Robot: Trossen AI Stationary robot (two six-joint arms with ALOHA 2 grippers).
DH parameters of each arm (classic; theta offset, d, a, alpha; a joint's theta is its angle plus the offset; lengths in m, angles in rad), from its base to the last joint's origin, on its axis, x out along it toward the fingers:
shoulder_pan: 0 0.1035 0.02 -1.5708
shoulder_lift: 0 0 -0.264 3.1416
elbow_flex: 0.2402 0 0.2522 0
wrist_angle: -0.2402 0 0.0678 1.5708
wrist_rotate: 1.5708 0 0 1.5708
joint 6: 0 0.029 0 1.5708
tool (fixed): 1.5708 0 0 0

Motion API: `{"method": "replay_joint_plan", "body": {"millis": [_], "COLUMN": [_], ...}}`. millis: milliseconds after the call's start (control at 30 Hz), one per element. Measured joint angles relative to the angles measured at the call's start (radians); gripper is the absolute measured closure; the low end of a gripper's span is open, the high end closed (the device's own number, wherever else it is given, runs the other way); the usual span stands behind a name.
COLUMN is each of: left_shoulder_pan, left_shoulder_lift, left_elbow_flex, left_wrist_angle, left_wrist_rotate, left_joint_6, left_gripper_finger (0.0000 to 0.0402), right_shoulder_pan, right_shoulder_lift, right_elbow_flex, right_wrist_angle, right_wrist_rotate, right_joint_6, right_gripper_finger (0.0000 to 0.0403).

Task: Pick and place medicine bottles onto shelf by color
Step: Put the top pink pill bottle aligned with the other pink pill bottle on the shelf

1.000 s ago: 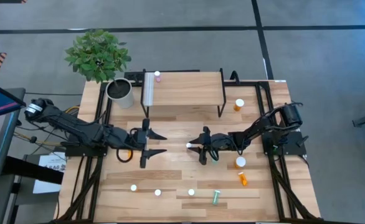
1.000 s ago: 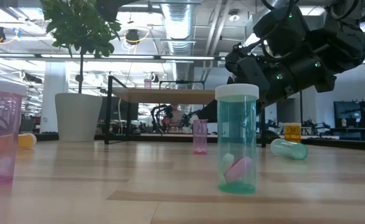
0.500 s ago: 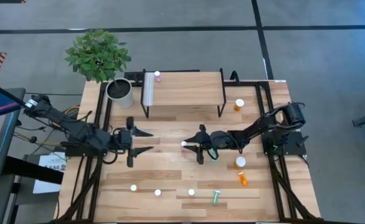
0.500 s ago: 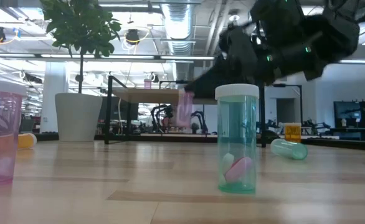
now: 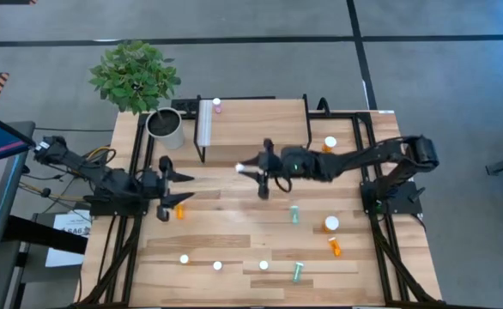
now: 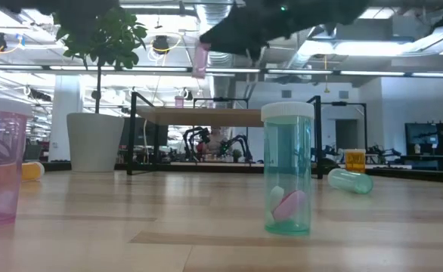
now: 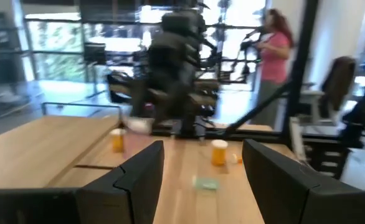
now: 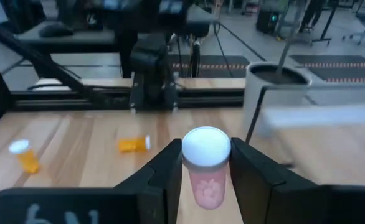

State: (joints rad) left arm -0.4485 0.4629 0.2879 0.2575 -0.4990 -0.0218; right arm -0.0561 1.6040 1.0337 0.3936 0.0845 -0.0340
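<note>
My right jaws (image 5: 253, 171) are closed on a small pink white-capped medicine bottle (image 8: 207, 167), gripping it by the sides just below the cap so it hangs upright and can be set down standing. I hold it in the air near the front edge of the raised light-wood shelf on black metal legs (image 5: 260, 122), toward the end with the white strip, where another pink bottle (image 5: 217, 106) already stands at the shelf's far corner; I judge that corner to be the pink spot, which is why I carry mine this way. The shelf top is mostly bare, so there is room to come in over its front edge, though the black legs and the grey-white plant pot (image 5: 166, 127) beside that end leave less margin there. My left jaws (image 5: 167, 190) stand apart with nothing between them, held well up near the left edge of the surface, an orange bottle (image 5: 179, 210) lying below them. More bottles wait along the near edge and right side of the surface, among them a teal one (image 5: 293, 214) near the middle.
</note>
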Motion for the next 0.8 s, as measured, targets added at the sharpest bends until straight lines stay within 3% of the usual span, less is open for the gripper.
{"method": "replay_joint_plan", "body": {"millis": [333,800], "left_shoulder_pan": [0.034,0.034], "left_shoulder_lift": [-0.189,-0.193], "left_elbow_flex": [-0.090,-0.091], "left_wrist_angle": [0.048,0.048], "left_wrist_rotate": [-0.005,-0.012], "left_joint_6": [0.002,0.002], "left_gripper_finger": [0.0196,0.0196], "right_shoulder_pan": [-0.187,-0.315], "right_shoulder_lift": [0.070,0.359], "right_elbow_flex": [0.195,0.559], "right_wrist_angle": [-0.034,-0.224], "right_wrist_rotate": [-0.122,-0.245], "right_joint_6": [0.006,0.006], "right_gripper_finger": [0.0264,0.0260]}}
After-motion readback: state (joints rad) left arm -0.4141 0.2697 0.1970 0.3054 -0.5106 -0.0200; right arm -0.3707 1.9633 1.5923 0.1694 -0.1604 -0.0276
